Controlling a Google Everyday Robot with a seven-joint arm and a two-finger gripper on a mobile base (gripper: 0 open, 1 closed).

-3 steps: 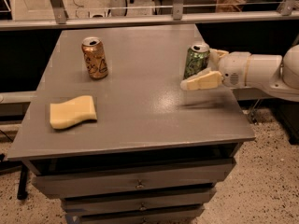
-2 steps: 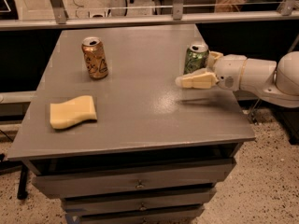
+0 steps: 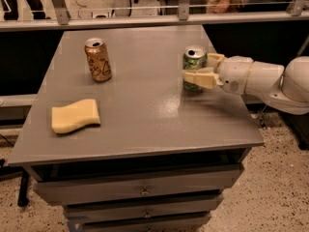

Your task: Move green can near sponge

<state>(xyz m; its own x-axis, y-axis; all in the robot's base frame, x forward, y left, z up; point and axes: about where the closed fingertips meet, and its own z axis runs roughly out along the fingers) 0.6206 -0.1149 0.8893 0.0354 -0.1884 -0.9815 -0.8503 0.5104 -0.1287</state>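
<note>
The green can (image 3: 194, 60) stands upright on the right side of the grey table (image 3: 145, 115). My gripper (image 3: 197, 69) reaches in from the right and is closing on the can. One cream finger (image 3: 199, 78) lies across the can's front and the other (image 3: 215, 59) sits behind it. The can's base rests at table level. The pale-yellow sponge (image 3: 76, 115) lies flat near the table's front left, far from the can.
An orange-gold can (image 3: 98, 60) stands upright at the back left of the table. A metal rail (image 3: 154, 19) runs along the far edge. Drawers (image 3: 140, 190) sit under the tabletop. People's legs show beyond the rail.
My gripper slid left around the green can and began closing on it. The can has shifted slightly left. The sponge and the orange-gold can have not moved.
</note>
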